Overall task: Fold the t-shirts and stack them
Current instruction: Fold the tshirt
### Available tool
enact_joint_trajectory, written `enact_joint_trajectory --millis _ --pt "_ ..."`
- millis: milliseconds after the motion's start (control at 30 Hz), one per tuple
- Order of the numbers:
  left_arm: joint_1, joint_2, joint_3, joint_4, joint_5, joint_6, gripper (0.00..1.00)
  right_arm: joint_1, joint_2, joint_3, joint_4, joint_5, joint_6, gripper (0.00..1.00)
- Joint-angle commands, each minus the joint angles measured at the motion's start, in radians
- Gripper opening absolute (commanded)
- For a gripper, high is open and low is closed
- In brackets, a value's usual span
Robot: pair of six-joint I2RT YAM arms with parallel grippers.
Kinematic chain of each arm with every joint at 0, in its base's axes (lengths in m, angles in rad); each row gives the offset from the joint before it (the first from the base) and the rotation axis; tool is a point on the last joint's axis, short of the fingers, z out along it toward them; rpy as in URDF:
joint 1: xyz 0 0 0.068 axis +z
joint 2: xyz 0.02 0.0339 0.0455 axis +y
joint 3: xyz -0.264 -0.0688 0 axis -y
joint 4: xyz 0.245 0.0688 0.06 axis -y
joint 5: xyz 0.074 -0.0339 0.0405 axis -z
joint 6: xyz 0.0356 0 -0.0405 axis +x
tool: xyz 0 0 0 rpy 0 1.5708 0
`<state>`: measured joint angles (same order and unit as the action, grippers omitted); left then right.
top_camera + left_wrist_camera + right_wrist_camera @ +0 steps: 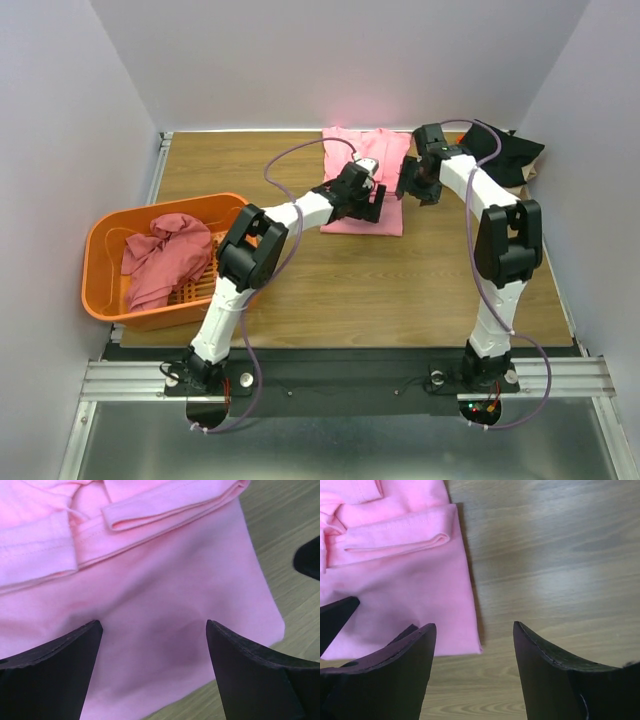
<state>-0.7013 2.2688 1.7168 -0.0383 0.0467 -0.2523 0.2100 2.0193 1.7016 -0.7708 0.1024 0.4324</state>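
Observation:
A light pink t-shirt (368, 165) lies partly folded on the table at the back centre, sleeves turned in. My left gripper (366, 205) is open, low over the shirt's near part (165, 605). My right gripper (412, 188) is open beside the shirt's right edge, over bare wood near the shirt's near right corner (455, 630). A darker rose t-shirt (160, 257) lies crumpled in the basket. A folded black t-shirt (505, 150) sits at the back right, on something beige (528, 175).
The orange slotted basket (100, 235) stands at the table's left front edge. The table (400, 290) is wood, with walls close at the back and both sides. The left gripper's fingers (335, 615) show in the right wrist view.

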Motion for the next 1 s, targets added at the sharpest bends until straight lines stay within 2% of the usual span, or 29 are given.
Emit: enact_joint_trajectory --millis 0,400,633,767,967 --pt "-0.052 -0.011 -0.092 0.061 -0.030 0.001 0.97 -0.043 -0.085 -0.031 0.021 0.025 -0.023 0.69" --pt "-0.202 -0.139 -0.385 0.130 -0.039 -0.044 0.97 -0.044 -0.169 -0.111 0.022 -0.098 -0.044 0.69" --pt "-0.306 -0.229 -0.542 0.144 -0.091 -0.090 0.97 -0.032 -0.255 -0.233 0.021 -0.216 -0.076 0.69" --pt "-0.346 -0.329 -0.635 0.147 -0.154 -0.140 0.97 -0.008 -0.315 -0.342 0.022 -0.274 -0.084 0.68" --pt "-0.348 -0.501 -0.629 0.101 -0.220 -0.176 0.98 0.026 -0.352 -0.407 0.024 -0.317 -0.093 0.68"
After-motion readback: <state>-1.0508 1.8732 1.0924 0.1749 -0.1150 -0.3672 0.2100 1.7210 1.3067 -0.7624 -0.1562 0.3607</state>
